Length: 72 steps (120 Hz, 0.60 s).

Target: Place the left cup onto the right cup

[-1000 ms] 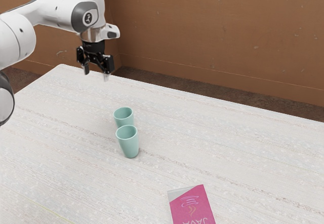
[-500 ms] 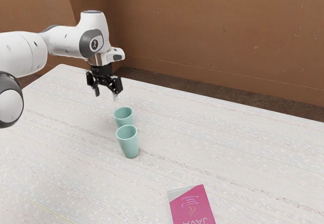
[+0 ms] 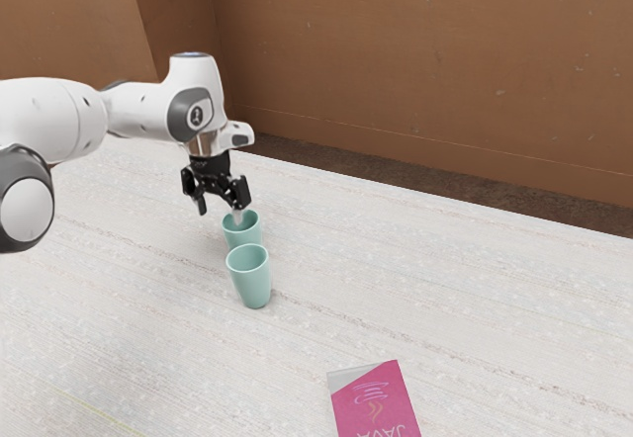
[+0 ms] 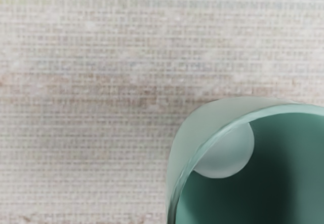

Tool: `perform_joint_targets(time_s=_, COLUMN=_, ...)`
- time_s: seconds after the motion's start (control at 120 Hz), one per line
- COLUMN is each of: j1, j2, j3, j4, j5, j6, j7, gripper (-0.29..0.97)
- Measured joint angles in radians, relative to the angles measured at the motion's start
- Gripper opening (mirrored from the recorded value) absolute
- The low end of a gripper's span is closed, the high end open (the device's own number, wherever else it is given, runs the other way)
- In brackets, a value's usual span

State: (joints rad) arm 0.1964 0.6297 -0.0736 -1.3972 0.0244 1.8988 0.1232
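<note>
Pale woodgrain table (image 3: 475,289) under brown walls, and the gripper (image 3: 222,205) hovers with jaws apart just above the farther teal cup (image 3: 242,230), which stands just behind the nearer cup (image 3: 248,275), so by my reckoning nothing's grasped and the gripping, lifting and stacking all remain.

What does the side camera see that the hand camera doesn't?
The side camera shows the white robot arm, its black two-finger gripper open just above the farther mint-green plastic cup, the nearer mint-green plastic cup, a pink carton and the brown wall. The hand camera gives a close look down into what seems to be that farther cup's hollow inside. Both show a mint-green cup on the pale table.
</note>
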Motion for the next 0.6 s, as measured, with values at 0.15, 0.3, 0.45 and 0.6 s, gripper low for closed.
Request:
perform_joint_targets(time_s=0.15, j1=0.0, j2=0.023, j3=0.0, j4=0.0, j5=0.0, j6=0.015, j7=0.0, gripper=0.68)
perform_joint_targets(time_s=0.3, j1=-0.001, j2=0.032, j3=0.0, j4=0.0, j5=0.0, j6=0.022, j7=0.0, gripper=0.68)
perform_joint_targets(time_s=0.45, j1=-0.002, j2=0.039, j3=0.0, j4=-0.001, j5=0.001, j6=0.027, j7=-0.001, gripper=0.54)
perform_joint_targets(time_s=0.6, j1=-0.004, j2=0.043, j3=0.0, j4=0.0, j5=0.005, j6=0.04, j7=-0.001, gripper=0.26)
